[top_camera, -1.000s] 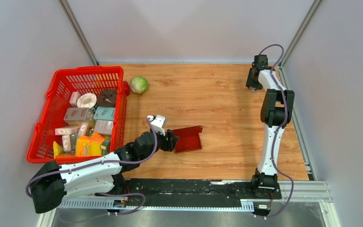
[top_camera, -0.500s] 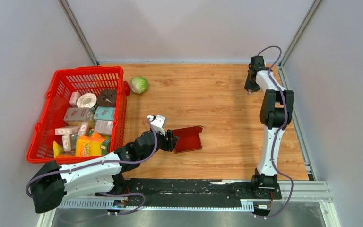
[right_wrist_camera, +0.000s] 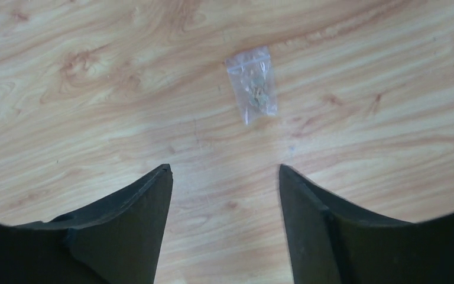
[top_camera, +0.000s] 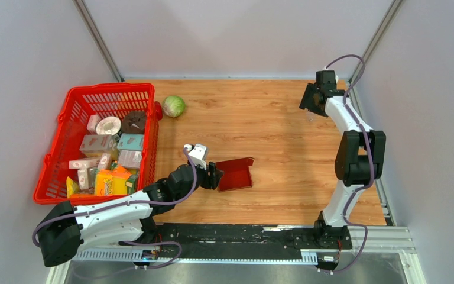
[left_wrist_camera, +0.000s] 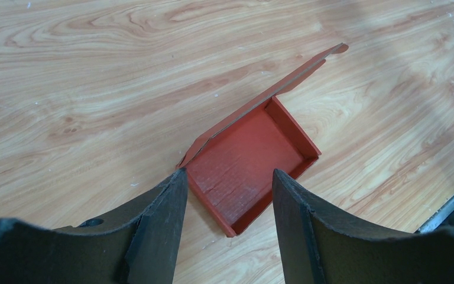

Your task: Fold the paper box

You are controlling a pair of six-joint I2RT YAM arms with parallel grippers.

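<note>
The paper box [top_camera: 235, 173] is dark red and lies near the middle of the table as a shallow open tray. In the left wrist view the paper box [left_wrist_camera: 248, 163] has low walls on its near sides. A long flap rises slanted along its far-left edge. My left gripper [top_camera: 217, 176] sits low at the box's left end, open. The box's near corner lies just ahead of the left gripper [left_wrist_camera: 229, 177], with nothing clamped. My right gripper [top_camera: 308, 99] hangs far off at the back right. The right gripper [right_wrist_camera: 224, 168] is open over bare wood.
A red mesh basket [top_camera: 109, 89] full of small cartons stands on the left, close behind my left arm. A green cabbage [top_camera: 174, 106] lies by its back corner. A small clear plastic bag [right_wrist_camera: 252, 86] lies on the wood ahead of the right fingers. Grey walls close in the table.
The right arm's elbow has swung out to the right and nearer, and its gripper has turned a little to the left at the back. The left arm and the box have not moved.
</note>
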